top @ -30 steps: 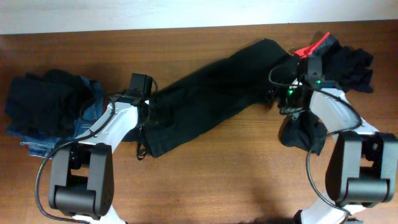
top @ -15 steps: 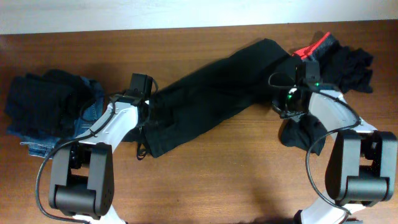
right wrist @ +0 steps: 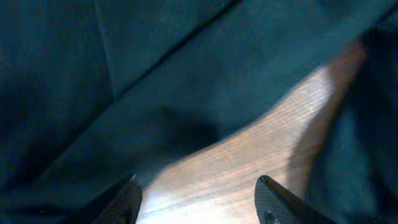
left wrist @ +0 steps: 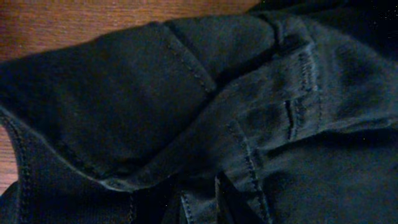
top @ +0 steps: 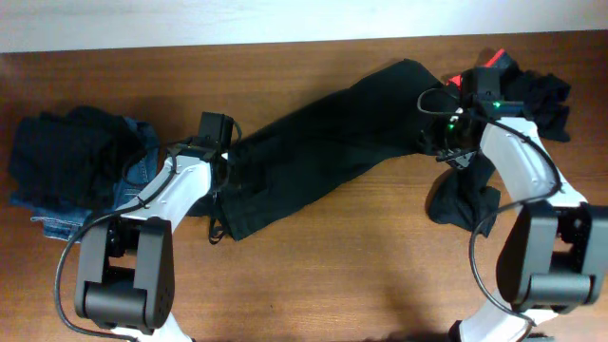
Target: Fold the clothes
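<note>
Between the fingertips [right wrist: 273,202] of the right gripper [right wrist: 199,208] only bare wood shows: the two dark tips stand spread apart and grip nothing. They hang low over the table [top: 361,256], just beside the right end of the large black garment [top: 323,142], whose edge crosses the right wrist view on a diagonal.

The left gripper [top: 226,161] sits at the garment's lower left end. Its wrist view is filled by fabric at close range and the fingers cannot be made out, so whether they are pinching the cloth or merely resting on it cannot be told.

Surface: a brown wooden tabletop with visible grain and a soft sheen. A pale strip [top: 285,19] runs along its far edge; nothing more of the room is in view.

Hidden or unclear:
- A small black piece [top: 461,204] lies partly under the right arm; its shape is unreadable.
- The red-edged garment [top: 489,65] shows only a red corner behind the right wrist, next to a crumpled black heap [top: 541,100].
- The jeans [top: 133,176] are mostly buried under a dark pile [top: 57,157] at far left.

Materials: the large garment is matte black woven cloth, laid as a long band from lower left to upper right, with raised double-stitched seams and folded hems in the left wrist view. A thin cord loop [top: 217,226] trails from its lower left corner. The jeans are blue denim, bunched.
</note>
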Controlling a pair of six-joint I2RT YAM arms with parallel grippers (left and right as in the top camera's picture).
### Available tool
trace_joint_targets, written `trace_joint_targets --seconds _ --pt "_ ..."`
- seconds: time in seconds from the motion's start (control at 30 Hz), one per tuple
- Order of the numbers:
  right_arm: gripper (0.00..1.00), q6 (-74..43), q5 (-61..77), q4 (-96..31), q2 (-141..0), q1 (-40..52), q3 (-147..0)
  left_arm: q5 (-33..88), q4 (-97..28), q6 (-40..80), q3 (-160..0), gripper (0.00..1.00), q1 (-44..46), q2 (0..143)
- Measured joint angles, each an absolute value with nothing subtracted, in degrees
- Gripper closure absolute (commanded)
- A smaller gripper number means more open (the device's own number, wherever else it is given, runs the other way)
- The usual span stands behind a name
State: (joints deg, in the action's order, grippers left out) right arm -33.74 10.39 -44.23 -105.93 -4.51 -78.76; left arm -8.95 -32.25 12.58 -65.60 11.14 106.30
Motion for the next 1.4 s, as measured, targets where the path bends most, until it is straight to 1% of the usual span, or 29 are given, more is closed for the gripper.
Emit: trace_joint_targets --seconds 0.07,0.2,0.23,0.3,0.33,0.43,0.57,0.77,1.0,1.07,1.2,1.4 --pt "0.40 -35.7 11.6 -41.9 -107.8 -4.5 -78.0 -9.0 -32.2 12.6 -65.6 0.81 11.1 106.3" --pt "0.41 -39.5 13.5 -40.1 -112.4 -4.5 -77.1 -9.0 -32.2 12.6 -65.6 0.81 11.1 106.3" --pt "0.45 -40.4 13.6 -39.8 -113.0 -4.5 -76.9 -9.0 -32.2 12.6 -65.6 0.81 11.1 106.3" --pt "0.59 -41.7 14.0 -39.0 -113.9 -4.5 -76.6 -9.0 -32.2 12.6 -65.6 0.81 11.1 106.3" --pt "0.72 -42.3 14.1 -38.3 -114.0 -4.5 -76.6 -9.0 -32.2 12.6 -65.6 0.81 11.1 106.3" --pt "0.96 -43.3 14.4 -36.9 -114.1 -4.5 -76.6 -9.0 -32.2 12.6 -65.6 0.81 11.1 106.3" --pt "0.96 -41.6 14.3 -40.2 -114.1 -4.7 -76.9 -9.0 -32.2 12.6 -65.6 0.81 11.1 106.3" --pt "0.96 -35.9 7.0 -52.8 -113.6 -4.7 -80.9 -8.9 -32.1 12.6 -65.6 0.81 11.1 106.3" --pt "0.96 -26.4 -3.4 -66.3 -107.8 -4.5 -92.2 -8.3 -32.1 11.6 -65.6 0.81 11.3 106.3" --pt "0.96 -24.2 -4.6 -67.9 -106.7 -4.3 -95.1 -8.3 -32.1 11.5 -65.6 0.81 11.3 106.3" --pt "0.96 -19.0 -5.6 -65.3 -105.6 -3.2 -98.1 -8.3 -32.8 11.5 -65.6 0.81 11.3 106.3" --pt "0.96 -13.1 -5.1 -52.0 -106.1 0.2 -98.3 -8.4 -34.3 11.5 -65.7 0.81 11.3 106.3"
